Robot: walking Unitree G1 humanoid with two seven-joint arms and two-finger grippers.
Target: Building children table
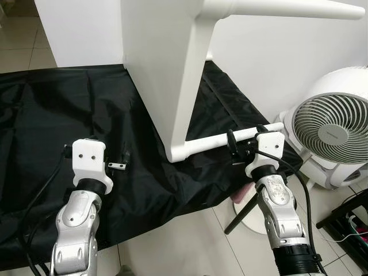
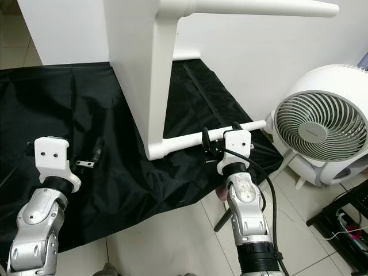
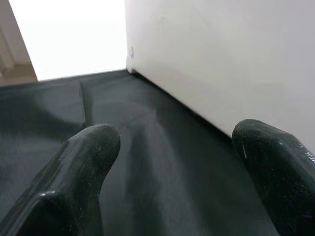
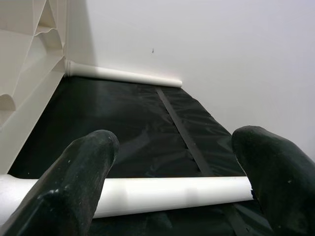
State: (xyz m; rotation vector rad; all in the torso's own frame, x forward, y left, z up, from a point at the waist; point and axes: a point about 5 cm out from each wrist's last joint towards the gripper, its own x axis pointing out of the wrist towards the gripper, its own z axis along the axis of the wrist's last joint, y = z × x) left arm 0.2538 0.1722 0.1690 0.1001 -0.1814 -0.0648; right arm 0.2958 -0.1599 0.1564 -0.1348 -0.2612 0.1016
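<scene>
Right gripper [image 1: 246, 144] spread wide, fingers above the lower leg [image 1: 221, 142] without closing on it. Left gripper [image 1: 109, 161] also released, empty, low over the black sheet [image 1: 46, 115] beside the tabletop [image 1: 155, 63]. Table lies on its side on the sheet: smooth white panel, round matte tube legs, three seen fitted. Judged well along; the fourth corner can't be checked. Sheet is thin, creased, slightly glossy. Round white fan [image 1: 333, 132] stands right.
</scene>
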